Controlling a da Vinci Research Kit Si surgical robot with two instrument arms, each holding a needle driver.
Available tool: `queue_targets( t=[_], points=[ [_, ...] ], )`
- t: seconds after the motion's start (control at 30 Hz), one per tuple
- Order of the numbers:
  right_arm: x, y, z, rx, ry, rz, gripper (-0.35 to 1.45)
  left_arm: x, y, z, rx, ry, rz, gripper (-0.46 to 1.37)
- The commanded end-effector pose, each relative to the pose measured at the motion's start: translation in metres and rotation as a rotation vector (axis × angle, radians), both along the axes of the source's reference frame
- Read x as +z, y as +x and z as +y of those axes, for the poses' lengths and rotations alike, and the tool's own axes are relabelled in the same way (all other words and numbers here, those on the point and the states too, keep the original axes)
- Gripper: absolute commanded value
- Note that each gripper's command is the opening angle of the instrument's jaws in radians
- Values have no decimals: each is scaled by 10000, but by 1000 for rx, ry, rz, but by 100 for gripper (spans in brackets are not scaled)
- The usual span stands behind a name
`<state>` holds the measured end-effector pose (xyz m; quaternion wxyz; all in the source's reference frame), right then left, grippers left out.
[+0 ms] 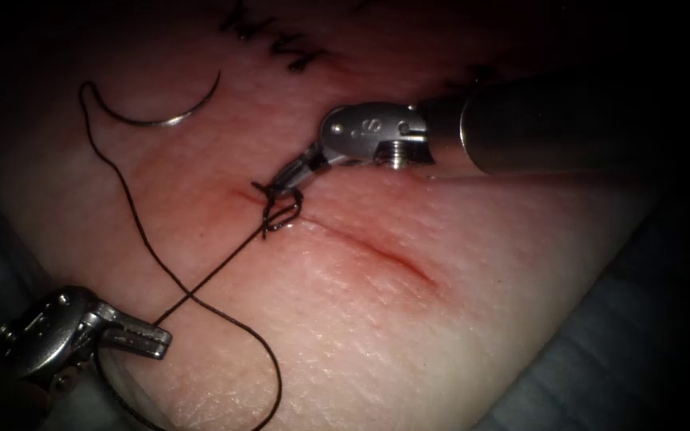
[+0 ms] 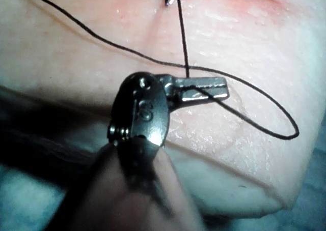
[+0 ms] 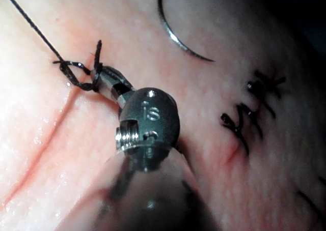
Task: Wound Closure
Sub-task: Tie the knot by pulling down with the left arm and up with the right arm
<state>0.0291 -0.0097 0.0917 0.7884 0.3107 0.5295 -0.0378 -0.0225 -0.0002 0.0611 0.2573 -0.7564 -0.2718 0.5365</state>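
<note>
Two tools working over tissue [image 1: 457, 319], cut [image 1: 377, 251] running diagonally. I am holding right tool [image 1: 285, 177] at knot [image 1: 277, 209] on cut's left end, jaws clamped on short thread end there. Left tool [image 1: 149, 339] gripping long thread [image 1: 209, 275], jaws closed. Needle [image 1: 161, 112] lying free on tissue, upper left of cut, not embedded. My judgement: pulling both strands evenly and low, avoiding lifting tissue, keeping the slack loop clear.

Endoscope view: the tissue [image 1: 441, 319] is lit centrally, and the edges are darkened by heavy vignetting. Glare is seen on the right tool [image 1: 291, 172] and needle [image 1: 171, 118]. In both wrist views, near shafts are blurred.
</note>
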Motion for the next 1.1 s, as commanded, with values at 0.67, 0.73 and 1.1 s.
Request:
queue_targets(
  t=[0.67, 0.73, 1.1],
  points=[
    [6, -3, 20, 103, -16, -50, -35, -32, 8, -39, 17, -10, -9, -35],
    [7, -3, 20, 123, -17, -52, -35, -32, 8, -40, 17, -11, -9, -35],
    [11, -7, 36, 241, -54, -66, -35, -33, 12, -58, 12, -23, -1, -35]
  ],
)
